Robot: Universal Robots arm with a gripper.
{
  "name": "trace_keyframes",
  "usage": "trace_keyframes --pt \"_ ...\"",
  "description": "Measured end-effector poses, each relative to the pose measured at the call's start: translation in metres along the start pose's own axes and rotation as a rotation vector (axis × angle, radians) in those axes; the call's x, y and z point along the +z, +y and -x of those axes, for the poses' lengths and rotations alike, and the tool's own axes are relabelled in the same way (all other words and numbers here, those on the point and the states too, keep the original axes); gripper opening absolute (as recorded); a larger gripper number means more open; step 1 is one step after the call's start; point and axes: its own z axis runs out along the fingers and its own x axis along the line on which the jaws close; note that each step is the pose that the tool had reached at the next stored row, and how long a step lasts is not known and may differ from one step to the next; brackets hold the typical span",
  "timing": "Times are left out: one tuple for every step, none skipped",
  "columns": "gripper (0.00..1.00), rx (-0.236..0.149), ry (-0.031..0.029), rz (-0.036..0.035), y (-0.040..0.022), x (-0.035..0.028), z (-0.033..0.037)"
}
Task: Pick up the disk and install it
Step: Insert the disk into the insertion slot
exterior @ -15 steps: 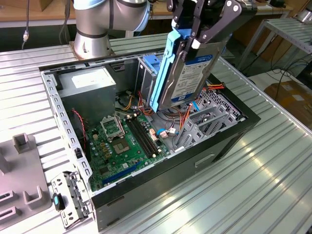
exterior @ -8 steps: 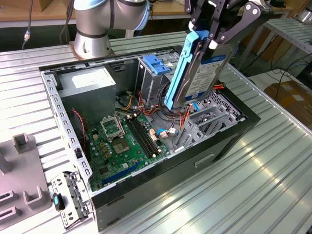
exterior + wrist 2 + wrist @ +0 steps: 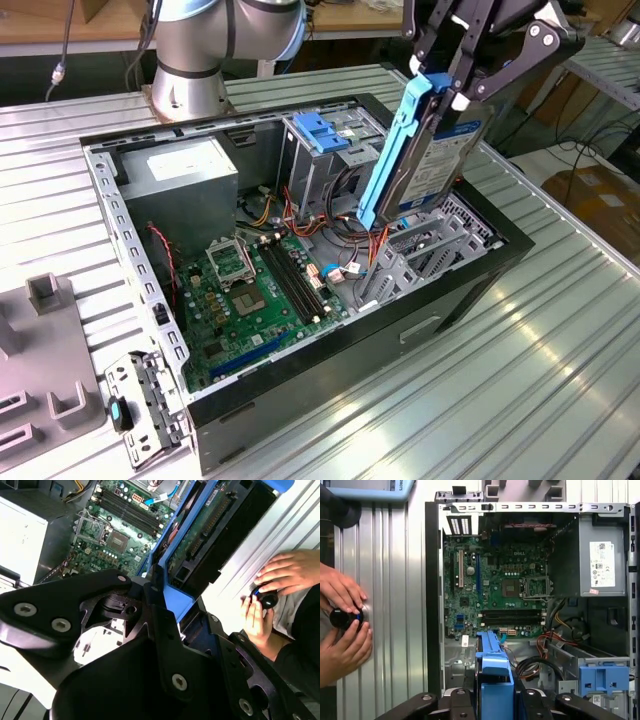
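The disk (image 3: pixel 441 165) is a silver hard drive with blue side rails. It hangs tilted, nearly on edge, above the open case's side at the exterior view's right. My gripper (image 3: pixel 455 92) is shut on its upper end from above. In the second wrist view the disk (image 3: pixel 207 537) stretches away from the black fingers (image 3: pixel 162 622), over the motherboard's edge. In the first wrist view its blue rail (image 3: pixel 494 672) shows edge-on above the case floor. The disk's lower end hovers over the cables and the grey bracket inside the case.
The open computer case (image 3: pixel 470 300) lies on a ribbed metal table, with the motherboard (image 3: pixel 250 290), a grey power supply box (image 3: pixel 185 175) and a metal cage with a light-blue latch (image 3: pixel 325 130). A person's hands (image 3: pixel 342 630) hold a black knob beside the case. A grey fixture (image 3: pixel 45 360) sits at the exterior view's left.
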Motion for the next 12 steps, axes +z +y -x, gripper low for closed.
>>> trace_keyframes --pt "0.37 0.0 0.0005 -0.0008 -0.0021 0.0009 -0.0004" --pt "0.37 0.0 0.0009 -0.002 -0.0043 0.0019 -0.0007" --pt "0.37 0.0 0.0019 -0.0036 -0.0074 0.003 -0.001" --pt "0.37 0.0 0.0026 -0.0049 -0.0098 0.0038 -0.001" --pt "0.37 0.0 0.0033 -0.0063 -0.0124 0.0048 -0.0011" --pt "0.37 0.0 0.0036 -0.0077 -0.0151 0.0057 -0.0011" --pt "0.37 0.0 0.0038 -0.0093 -0.0186 0.0069 -0.0011" --pt "0.37 0.0 0.0044 -0.0106 -0.0215 0.0077 -0.001" --pt "0.37 0.0 0.0051 -0.0119 -0.0245 0.0086 -0.0009" --pt "0.37 0.0 0.0056 -0.0129 -0.0274 0.0093 -0.0009" --pt "0.37 0.0 0.0061 -0.0136 -0.0309 0.0102 -0.0008" --pt "0.37 0.0 0.0063 -0.0139 -0.0337 0.0108 -0.0008"
